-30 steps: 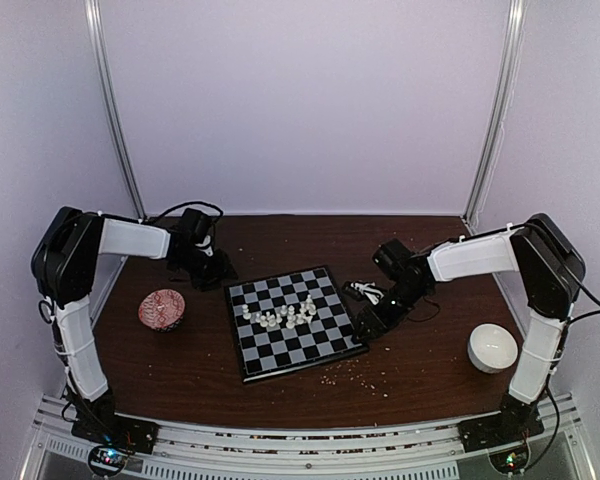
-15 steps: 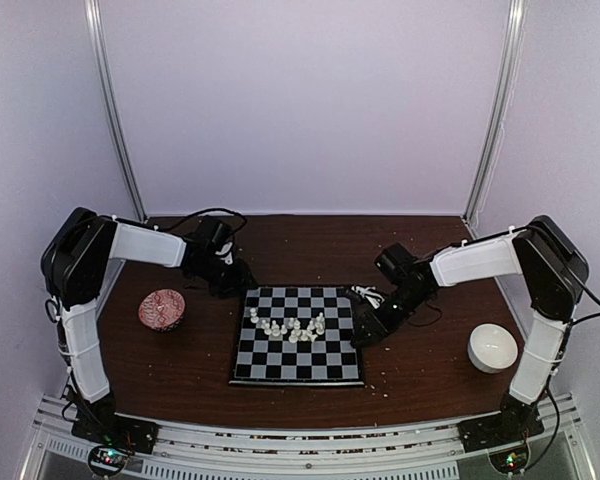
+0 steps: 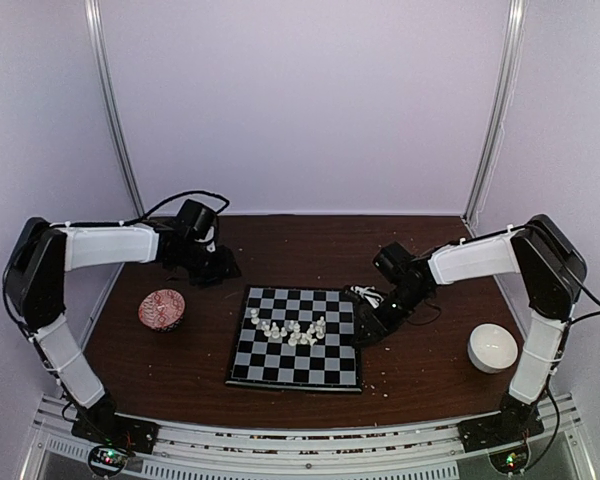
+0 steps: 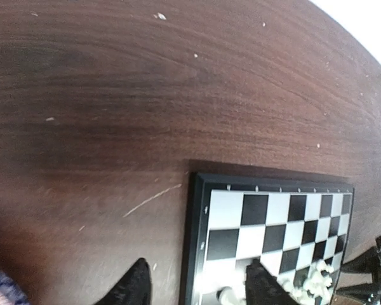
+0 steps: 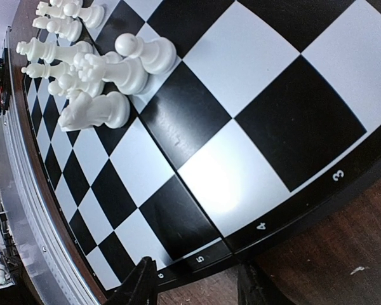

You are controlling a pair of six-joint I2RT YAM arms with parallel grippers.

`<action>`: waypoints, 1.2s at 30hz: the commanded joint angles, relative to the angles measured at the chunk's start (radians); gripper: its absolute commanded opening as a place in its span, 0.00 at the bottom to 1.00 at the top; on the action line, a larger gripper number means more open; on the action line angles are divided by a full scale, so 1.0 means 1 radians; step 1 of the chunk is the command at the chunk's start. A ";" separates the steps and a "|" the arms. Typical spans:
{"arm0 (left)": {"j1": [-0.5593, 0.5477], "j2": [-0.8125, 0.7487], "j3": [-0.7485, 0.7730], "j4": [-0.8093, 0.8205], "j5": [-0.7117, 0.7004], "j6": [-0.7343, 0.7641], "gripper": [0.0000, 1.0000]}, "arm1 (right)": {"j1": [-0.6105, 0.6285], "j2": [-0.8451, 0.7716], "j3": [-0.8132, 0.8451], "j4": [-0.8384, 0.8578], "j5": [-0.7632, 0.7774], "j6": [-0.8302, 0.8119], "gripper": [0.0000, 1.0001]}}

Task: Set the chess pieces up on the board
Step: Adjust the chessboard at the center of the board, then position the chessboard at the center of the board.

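Observation:
The board (image 3: pixel 310 362) lies flat mid-table, roughly square to the table's edges. Several white chess pieces (image 3: pixel 288 328) lie and stand in a loose cluster near its middle; they also show in the right wrist view (image 5: pixel 105 70) and the left wrist view (image 4: pixel 314 279). My left gripper (image 3: pixel 220 268) is open and empty, off the board beyond its far-left corner (image 4: pixel 200 184). My right gripper (image 3: pixel 366 334) is open at the board's right rim (image 5: pixel 267 232), its jaws either side of the rim numbers, holding nothing.
A red patterned bowl (image 3: pixel 162 308) stands left of the board. A white bowl (image 3: pixel 493 347) stands at the right. Pale crumbs (image 3: pixel 378 379) lie near the board's front right corner. A black cable (image 3: pixel 365 293) lies by the right gripper.
The board has turned from skewed to roughly square with the table and shifted slightly. The left arm came in to the board's far-left corner, then drew back to the left.

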 commanded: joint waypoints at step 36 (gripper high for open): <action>-0.310 -0.078 -0.213 -0.075 0.102 0.078 0.00 | -0.096 0.024 0.067 -0.055 0.073 0.007 0.43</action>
